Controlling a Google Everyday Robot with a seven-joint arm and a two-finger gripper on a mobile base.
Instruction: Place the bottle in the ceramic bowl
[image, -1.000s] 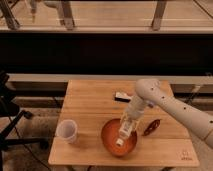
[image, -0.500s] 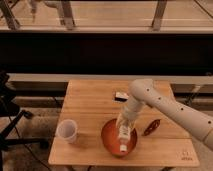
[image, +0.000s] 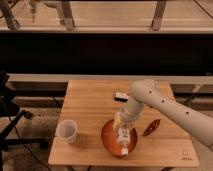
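The glossy orange-red ceramic bowl (image: 111, 142) sits near the front edge of the wooden table (image: 95, 102). The small pale bottle (image: 124, 138), with a yellowish label, stands tilted inside the bowl with its lower end near the bowl's bottom. My gripper (image: 121, 124) is directly above the bowl, at the end of the white arm that reaches in from the right. It is opening around the bottle's upper part, which it partly hides.
A translucent white cup (image: 67, 131) stands on the table left of the bowl. A red chili-like object (image: 151, 126) lies right of the bowl. A small dark and white item (image: 121, 96) lies behind the arm. A black chair (image: 7, 107) stands at the left.
My gripper has moved slightly up and opened, letting go of the bottle in the bowl.
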